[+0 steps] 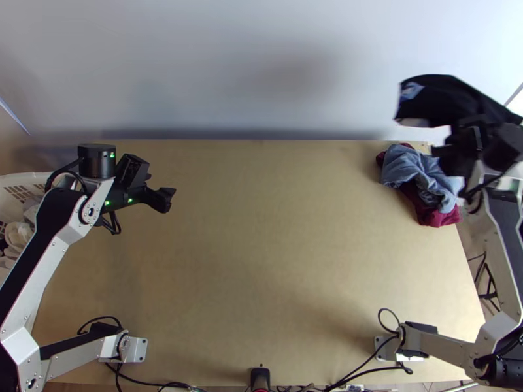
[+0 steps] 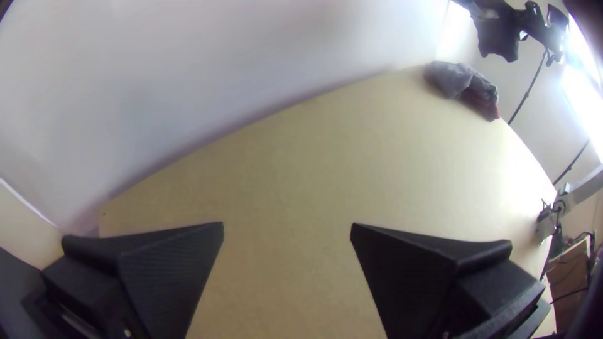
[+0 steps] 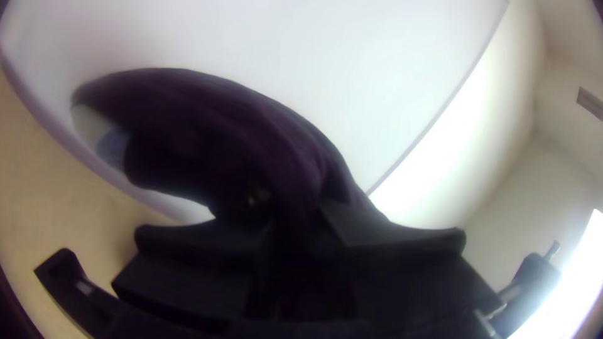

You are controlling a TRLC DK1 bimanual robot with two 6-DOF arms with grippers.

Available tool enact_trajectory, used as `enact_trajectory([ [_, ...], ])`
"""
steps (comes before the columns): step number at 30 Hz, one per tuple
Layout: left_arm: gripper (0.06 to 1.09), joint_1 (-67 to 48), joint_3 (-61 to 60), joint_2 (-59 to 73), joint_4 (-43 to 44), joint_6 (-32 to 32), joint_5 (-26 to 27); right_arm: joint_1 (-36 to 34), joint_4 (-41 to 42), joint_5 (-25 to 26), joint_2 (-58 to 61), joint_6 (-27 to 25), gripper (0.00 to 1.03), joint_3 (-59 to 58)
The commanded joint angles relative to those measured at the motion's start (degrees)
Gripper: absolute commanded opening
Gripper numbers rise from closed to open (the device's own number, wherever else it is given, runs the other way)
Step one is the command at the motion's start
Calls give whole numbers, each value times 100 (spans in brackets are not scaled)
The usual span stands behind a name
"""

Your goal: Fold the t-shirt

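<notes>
High, steep top view — pale wall [image 1: 261, 59] in all three (wrists too)

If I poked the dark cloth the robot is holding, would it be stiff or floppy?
Probably floppy: the dark cloth bends in a soft curve out from the right gripper. A poke would likely make its loose part swing or fold. It probably wouldn't slip out easily, since the gripper pinches it.

Behind the desk [image 1: 261, 242] stands a wall [image 1: 229, 65]; left of the desk, a basket [image 1: 25, 178]. On its far right corner lies a clothes pile [image 1: 415, 173]; raised near it, the right tool [image 1: 454, 140] holds a garment [image 1: 439, 98].
</notes>
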Motion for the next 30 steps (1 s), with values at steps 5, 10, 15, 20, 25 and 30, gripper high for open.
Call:
enact_trajectory([
  [5,104,212,-300,-319,10,102,-7,-1237,386,-620,683,-56,3,-154],
  [10,104,396,-485,-618,-105,199,-7,-1202,737,-620,1280,50,3,-471],
  [15,104,607,-617,-864,-228,260,-7,-771,1010,-515,1570,217,3,-1121],
  [20,104,818,-766,-1075,-272,304,1,-516,1063,-374,1931,261,3,-1587],
  [25,104,871,-924,-1206,-280,304,19,-446,957,-295,2388,340,7,-1525],
  [30,104,888,-1012,-1215,-272,190,28,-446,641,-233,2396,375,70,-1622],
])
